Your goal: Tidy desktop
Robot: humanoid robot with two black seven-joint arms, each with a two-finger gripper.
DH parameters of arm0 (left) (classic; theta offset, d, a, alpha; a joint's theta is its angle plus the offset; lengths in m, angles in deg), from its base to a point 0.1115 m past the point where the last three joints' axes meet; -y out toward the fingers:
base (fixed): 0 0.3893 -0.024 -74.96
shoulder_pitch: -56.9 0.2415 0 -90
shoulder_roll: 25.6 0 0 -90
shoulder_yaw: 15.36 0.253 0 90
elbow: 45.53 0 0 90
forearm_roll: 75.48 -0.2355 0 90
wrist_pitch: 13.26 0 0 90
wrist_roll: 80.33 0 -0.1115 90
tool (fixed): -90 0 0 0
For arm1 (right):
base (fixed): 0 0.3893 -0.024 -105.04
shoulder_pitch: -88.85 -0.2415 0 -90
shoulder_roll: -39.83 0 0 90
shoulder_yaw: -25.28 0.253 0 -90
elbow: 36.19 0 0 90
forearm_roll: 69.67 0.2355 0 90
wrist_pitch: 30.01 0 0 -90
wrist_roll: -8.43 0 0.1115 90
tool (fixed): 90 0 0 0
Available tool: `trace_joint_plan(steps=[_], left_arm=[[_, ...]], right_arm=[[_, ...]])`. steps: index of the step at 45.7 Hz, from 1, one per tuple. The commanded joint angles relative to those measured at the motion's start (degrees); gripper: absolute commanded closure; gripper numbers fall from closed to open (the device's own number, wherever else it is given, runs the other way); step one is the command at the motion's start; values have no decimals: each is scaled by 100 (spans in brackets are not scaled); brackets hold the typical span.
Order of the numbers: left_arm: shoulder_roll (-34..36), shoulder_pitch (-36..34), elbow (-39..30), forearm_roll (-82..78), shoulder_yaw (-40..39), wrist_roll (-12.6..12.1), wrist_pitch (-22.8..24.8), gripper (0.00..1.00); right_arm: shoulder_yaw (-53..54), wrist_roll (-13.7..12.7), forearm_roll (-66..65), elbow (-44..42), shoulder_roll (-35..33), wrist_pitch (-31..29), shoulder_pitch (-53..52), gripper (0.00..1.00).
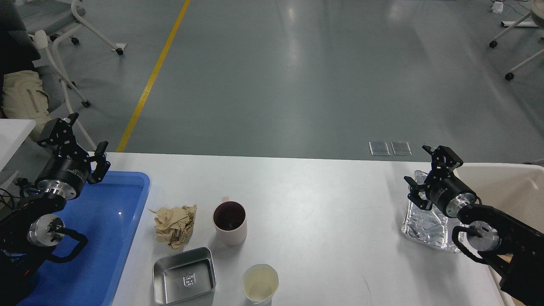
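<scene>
The white desktop (323,204) carries a crumpled brown paper ball (174,225), a pink mug (230,223) with a dark inside, a shallow metal tin (184,276) and a pale paper cup (259,283), all grouped at the front left. A crinkled foil tray (425,229) lies at the right. My left gripper (80,138) hovers open and empty over the back corner of the blue tray (119,212). Just above the foil tray's far end, my right gripper (428,172) is open and holds nothing.
A beige bin (505,187) stands at the table's right edge, behind my right arm. The blue tray fills the left end and looks empty. Beyond the table's far edge are grey floor, a yellow line and chair legs.
</scene>
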Motion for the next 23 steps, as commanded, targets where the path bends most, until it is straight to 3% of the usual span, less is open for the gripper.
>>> trace_joint_plan(steps=[1, 23], left_arm=[[-6, -8, 0, 0, -7, 25, -19, 3], [20, 9, 9, 9, -69, 25, 33, 3]], right_arm=[[0, -1, 0, 0, 0, 4, 0, 0], [0, -1, 0, 0, 0, 4, -8, 0]])
